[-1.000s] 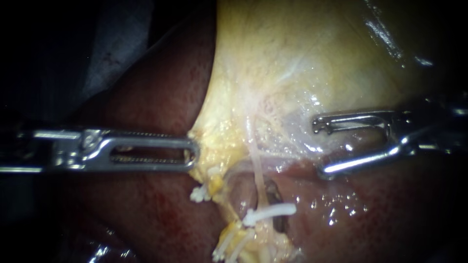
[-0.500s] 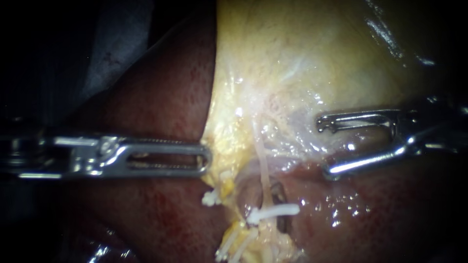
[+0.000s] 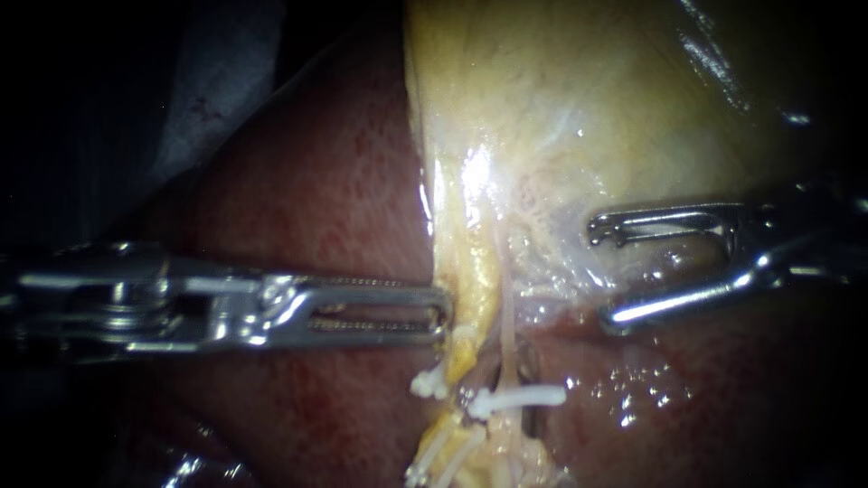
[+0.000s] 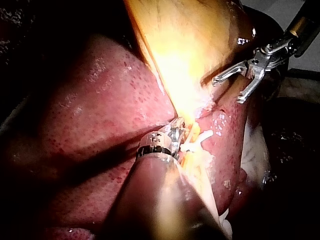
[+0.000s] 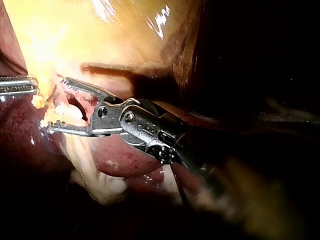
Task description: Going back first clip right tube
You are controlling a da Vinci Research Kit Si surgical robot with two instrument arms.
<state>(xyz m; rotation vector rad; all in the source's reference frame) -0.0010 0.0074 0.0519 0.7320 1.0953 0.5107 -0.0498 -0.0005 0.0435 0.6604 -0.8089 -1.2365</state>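
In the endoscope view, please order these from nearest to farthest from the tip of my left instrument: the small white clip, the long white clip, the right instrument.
1. The small white clip, just below the tip of the left instrument.
2. The long white clip, lower right, lying across a tube.
3. The right instrument, farthest, on the right side.

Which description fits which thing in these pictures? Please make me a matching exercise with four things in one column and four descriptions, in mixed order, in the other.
Things:
1. left instrument
2. right instrument
3. white clip
4. liver

Descriptions:
A. dark red surface
B. jaws open, with a clear gap between them
C. sits across a thin tube
D. tip against the yellow edge of the gallbladder

Pairs: 1-D; 2-B; 3-C; 4-A
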